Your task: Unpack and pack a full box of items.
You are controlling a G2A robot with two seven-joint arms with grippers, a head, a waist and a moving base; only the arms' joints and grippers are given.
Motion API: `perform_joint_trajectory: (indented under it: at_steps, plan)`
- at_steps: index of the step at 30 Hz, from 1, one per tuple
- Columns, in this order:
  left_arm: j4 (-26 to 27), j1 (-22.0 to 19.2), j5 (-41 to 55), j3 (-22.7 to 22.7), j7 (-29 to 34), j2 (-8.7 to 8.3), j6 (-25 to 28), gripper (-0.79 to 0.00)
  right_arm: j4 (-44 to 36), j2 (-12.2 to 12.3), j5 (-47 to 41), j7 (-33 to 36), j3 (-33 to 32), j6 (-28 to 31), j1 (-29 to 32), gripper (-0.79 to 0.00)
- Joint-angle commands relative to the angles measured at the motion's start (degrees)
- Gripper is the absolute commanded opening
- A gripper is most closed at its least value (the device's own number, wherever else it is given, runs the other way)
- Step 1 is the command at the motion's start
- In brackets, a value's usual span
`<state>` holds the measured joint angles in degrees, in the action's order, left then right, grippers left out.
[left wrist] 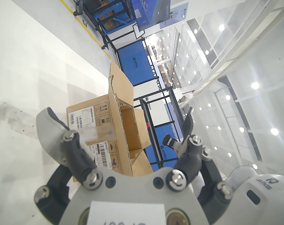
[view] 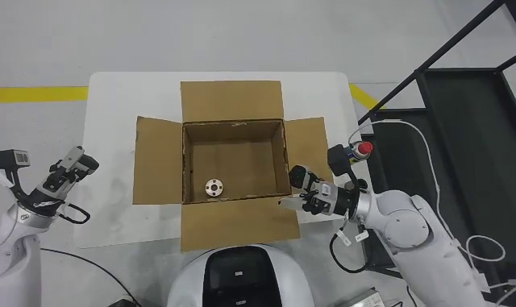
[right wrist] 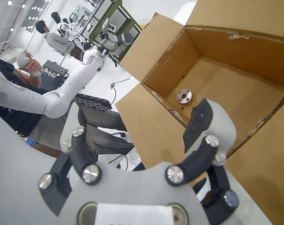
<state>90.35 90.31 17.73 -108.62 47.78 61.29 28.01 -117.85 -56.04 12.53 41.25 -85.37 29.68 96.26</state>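
An open cardboard box (view: 234, 105) stands mid-table with all flaps folded outward. On its floor, near the front wall, lies a small round metal flange (view: 214, 186), which the right wrist view also catches (right wrist: 184, 95). My right gripper (view: 295, 191) hovers open and holds nothing, just outside the box's front right corner above the flaps; in its own view the fingers (right wrist: 139, 122) stand wide apart. My left gripper (view: 74, 163) is open too, off the table's left edge and well away from the box (left wrist: 97, 118). Its own view shows spread fingers (left wrist: 119, 122) with nothing between them.
A dark part with a red cap (view: 359, 151) is mounted on my right arm's wrist. A black metal frame (view: 451, 89) stands to the right of the white table (view: 129, 97). Bare tabletop lies left of the box.
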Motion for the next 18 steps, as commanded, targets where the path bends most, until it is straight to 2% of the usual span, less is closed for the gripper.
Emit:
perform_joint_trajectory:
  at_steps: [1, 5, 11, 15, 18]
  plan:
    - [0.0, 0.0, 0.0, 0.0, 0.0, 0.00, 0.0, 0.000, 0.1, 0.0, 4.0, 2.3, 2.2, -0.6, -4.3, 0.000]
    - [0.0, 0.0, 0.0, 0.0, 0.0, 0.00, 0.0, 0.000, 4.9, -0.7, 8.3, 6.0, 10.0, -0.4, -15.9, 0.000]
    - [0.0, 0.0, 0.0, 0.0, 0.0, 0.00, 0.0, 0.000, 15.0, -2.9, 16.5, 5.6, 21.9, 2.5, -31.0, 0.000]
    - [0.0, 0.0, 0.0, 0.0, 0.0, 0.00, 0.0, 0.000, 19.7, -4.1, 24.8, 4.4, 27.9, 5.5, -37.2, 0.000]
    - [0.0, 0.0, 0.0, 0.0, 0.0, 0.00, 0.0, 0.000, 22.1, -4.8, 28.8, 1.7, 30.5, 6.9, -39.5, 0.000]
